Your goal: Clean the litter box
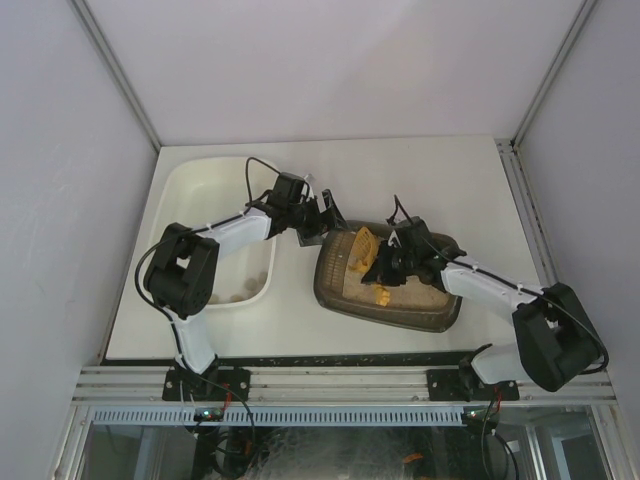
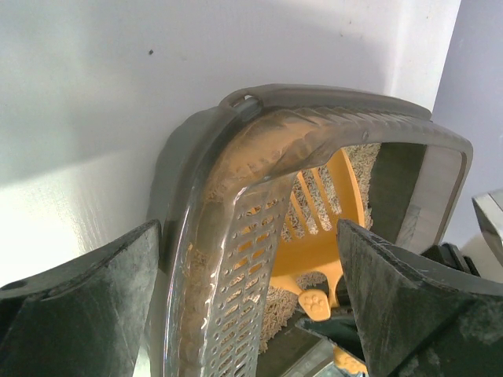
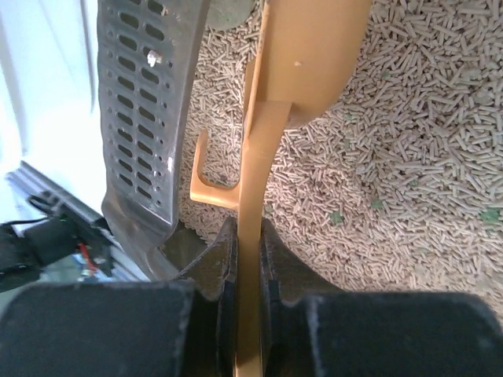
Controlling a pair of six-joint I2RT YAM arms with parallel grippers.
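From above: finds the litter box right of the middle of the table, near the front edge, just beside a larger white tub on the left. Puts the left gripper at the box's far left corner and the right gripper over the litter, with a yellow scoop in it. Also shows a few brownish lumps at the tub's near end.

From the left wrist: looks onto the corner rim of the litter box. Jaws of the left gripper spread wide, straddling that rim, one finger outside the wall and the other inside, with a gap on the inner side. Takes in a slotted wall dusted with litter, and the scoop beyond.

From the right wrist: jaws of the right gripper clenched on the thin handle of the scoop, seen edge-on. Shows pale pellet litter underneath and the slotted wall to the left.
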